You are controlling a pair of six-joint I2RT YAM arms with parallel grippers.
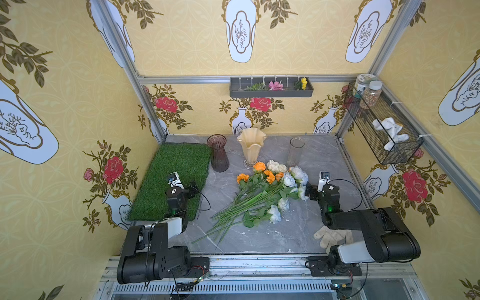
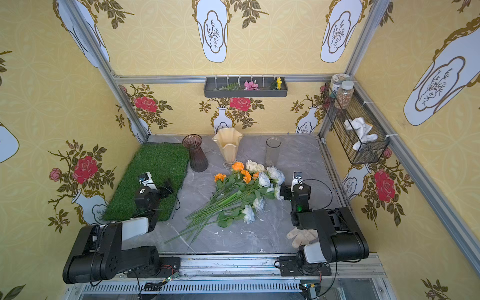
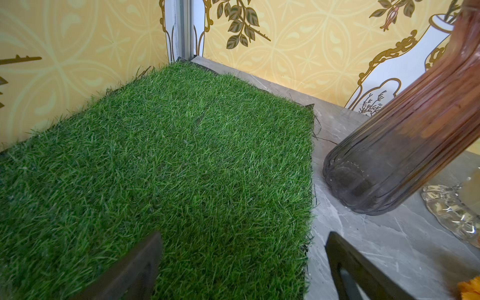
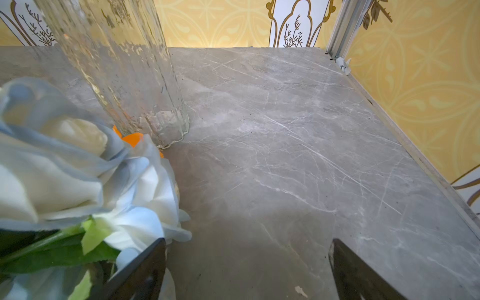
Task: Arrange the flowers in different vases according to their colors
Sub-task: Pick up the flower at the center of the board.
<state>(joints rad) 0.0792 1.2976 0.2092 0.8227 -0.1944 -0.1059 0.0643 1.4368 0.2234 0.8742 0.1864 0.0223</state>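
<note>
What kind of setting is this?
Probably a staged robot booth, styled as a flower-arranging corner: wallpapered panels on aluminium framing, a marble-look tabletop holding loose flowers and three vases, two arms mounted in front.

walls: yel floral wallpaper [image 1: 187, 46] | floor: gry marble top [image 1: 324, 155] | alu frame [image 1: 181, 79]

Robot lab test cell dressed up as a living room, not a real home. Giveaways: bare aluminium frame [image 1: 181, 78] holding printed wallpaper panels [image 1: 181, 46] as walls. The marble-look tabletop [image 1: 324, 155] ends at a metal rail [image 1: 259, 265] in both top views. 2 black arms, left arm [image 1: 153, 249] and right arm [image 1: 384, 233], sit bolted on that rail, with loose wiring [image 1: 200, 267] exposed at the front. Decor is staging: turf mat [image 1: 176, 176], wall tray [image 1: 270, 94], wire basket [image 1: 363, 124] strapped to the frame with white ties.
</note>
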